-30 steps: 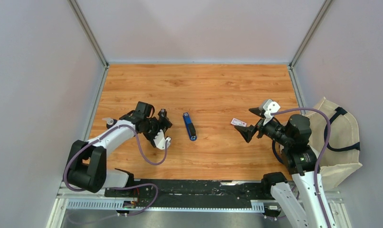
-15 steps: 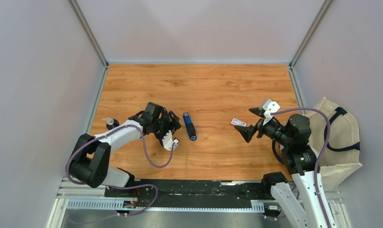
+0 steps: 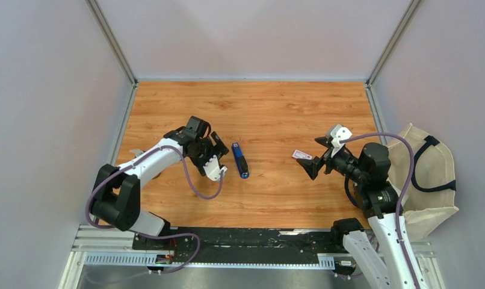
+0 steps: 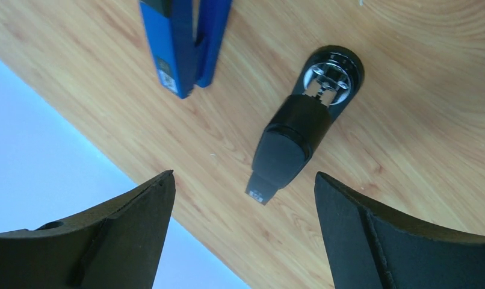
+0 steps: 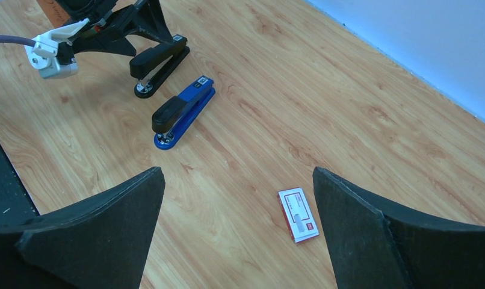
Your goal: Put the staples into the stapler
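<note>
The left gripper [image 4: 243, 177] hangs over the wooden table [image 3: 270, 114] left of centre, its 2 fingers [image 4: 126, 235] spread wide apart and holding nothing. In the left wrist view a black stapler [image 4: 297, 129] lies flat on the wood between those fingers, and neither finger touches it. Just to its right lies a blue stapler [image 3: 240, 160] with a black top, closed and flat, close beside the black one but apart from it. In the right wrist view the 2 staplers lie nearly parallel.

No loose staple strips show. The small white staple box [image 5: 298, 215] with its red-pink label lies closed and flat on the table right of centre, well apart from both staplers.

The right gripper [image 5: 237, 171] is just right of that box, pointing toward it, its fingers wide apart and empty. It does not touch the box. A cream tote bag [image 3: 429, 180] with dark straps sits past the table's right edge, beside the right arm.
</note>
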Available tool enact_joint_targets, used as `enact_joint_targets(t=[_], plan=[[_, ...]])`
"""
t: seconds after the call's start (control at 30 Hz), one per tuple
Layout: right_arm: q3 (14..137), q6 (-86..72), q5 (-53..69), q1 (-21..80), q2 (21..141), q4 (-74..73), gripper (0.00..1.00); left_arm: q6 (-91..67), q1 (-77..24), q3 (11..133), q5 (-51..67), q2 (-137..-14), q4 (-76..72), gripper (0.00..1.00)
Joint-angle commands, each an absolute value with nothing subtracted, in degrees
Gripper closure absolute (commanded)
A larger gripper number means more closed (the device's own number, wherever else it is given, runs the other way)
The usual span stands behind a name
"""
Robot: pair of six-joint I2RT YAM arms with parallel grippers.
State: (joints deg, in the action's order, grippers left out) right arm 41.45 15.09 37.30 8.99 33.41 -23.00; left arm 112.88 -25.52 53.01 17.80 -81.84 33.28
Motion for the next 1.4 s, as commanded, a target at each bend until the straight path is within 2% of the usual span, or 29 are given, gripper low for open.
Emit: enact_joint_targets(t=[0.0,0.33,0.5,0.67,1.03,1.17,1.2,1.37], plan=[[41.04,16.08,35.95,9.32,33.75,-21.27,0.0,120.93,-25.75,57.29,14.42,-86.74,40.16,0.09],[40.78,16.17,35.6,9.23,34.72,-21.09,0.0,123.49,-25.93,64.77,12.22,-94.65,45.44,0.25],[40.61,16.17,35.51,9.23,35.33,-20.83,0.0,124.19,-26.19,65.48,11.6,-96.76,45.96,0.4],[40.52,16.17,35.59,9.32,35.77,-20.57,0.0,124.89,-26.63,65.39,11.6,-97.29,47.72,0.44],[40.43,16.08,35.6,9.23,35.51,-20.48,0.0,122.7,-27.77,63.02,11.34,-96.68,46.15,0.71],[40.25,16.08,35.51,9.23,35.51,-20.39,0.0,118.58,-27.69,62.84,12.13,-95.36,46.41,0.87],[40.25,16.08,35.33,9.23,35.42,-20.3,0.0,117.09,-27.69,62.84,12.48,-95.1,46.58,1.0],[40.17,15.82,35.51,9.23,35.51,-20.04,0.0,106.72,-27.77,61.26,14.32,-92.2,44.3,1.0]])
